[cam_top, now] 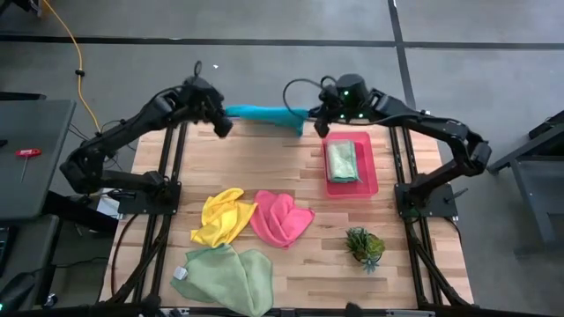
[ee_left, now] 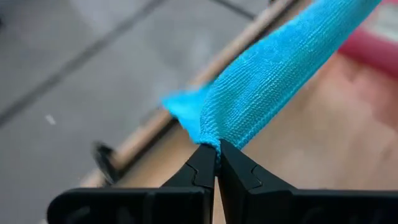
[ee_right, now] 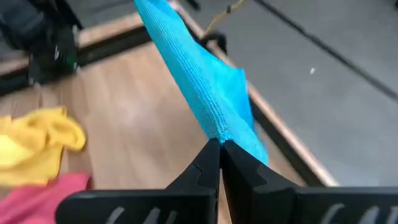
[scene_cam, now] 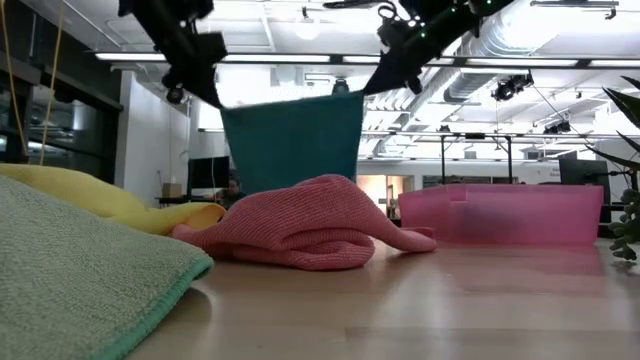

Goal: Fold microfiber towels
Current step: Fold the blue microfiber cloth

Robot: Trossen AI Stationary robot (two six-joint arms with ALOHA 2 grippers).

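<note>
At the far edge of the table (cam_top: 291, 167) I have the teal towel (cam_top: 264, 114) strung up in the air between both arms, its long axis running left to right and its body hanging down as a flat sheet, as the low view shows. The left gripper (cam_top: 224, 126) is pinched fully closed on the left top corner, and the right gripper (cam_top: 319, 123) is pinched fully closed on the right top corner. Both sit equally close to the cloth, so I judge the next move depends on bringing the hanging edge down onto bare wood nearer than the grippers.

Near the front left lies a loose pale green towel (cam_top: 225, 276). Mid-table, the yellow towel (cam_top: 225, 217) and the hot pink towel (cam_top: 280, 217) lie crumpled and touching. I would lay the teal one on the open strip between them and the far edge. The pink tray (cam_top: 370, 167) sits at far right, just beside the right gripper, holding a folded green towel (cam_top: 343, 161); its wall could snag that corner. The small plant (cam_top: 364, 245) stands near right, well clear.
</note>
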